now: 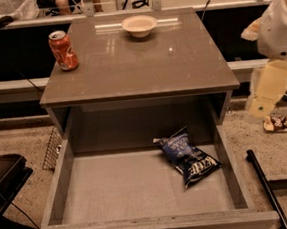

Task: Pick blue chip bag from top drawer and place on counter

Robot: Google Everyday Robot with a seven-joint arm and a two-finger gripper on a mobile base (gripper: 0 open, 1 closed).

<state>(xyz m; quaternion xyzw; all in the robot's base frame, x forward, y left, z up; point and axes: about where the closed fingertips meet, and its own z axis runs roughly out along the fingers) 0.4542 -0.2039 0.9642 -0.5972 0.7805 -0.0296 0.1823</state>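
Observation:
The blue chip bag (187, 155) lies crinkled on the floor of the open top drawer (115, 189), in its right half near the back, white lettering up. The counter (139, 61) is the glossy brown-grey top above the drawer. My arm (278, 24) comes in from the right edge, and the pale gripper (262, 103) hangs to the right of the cabinet. It is outside the drawer, level with the counter's front edge, well above and to the right of the bag. It holds nothing that I can see.
An orange soda can (63, 49) stands at the counter's left edge. A white bowl (139, 25) sits at its back centre. A dark rod (265, 188) lies on the floor right of the drawer, and a wire rack (51, 149) leans to its left.

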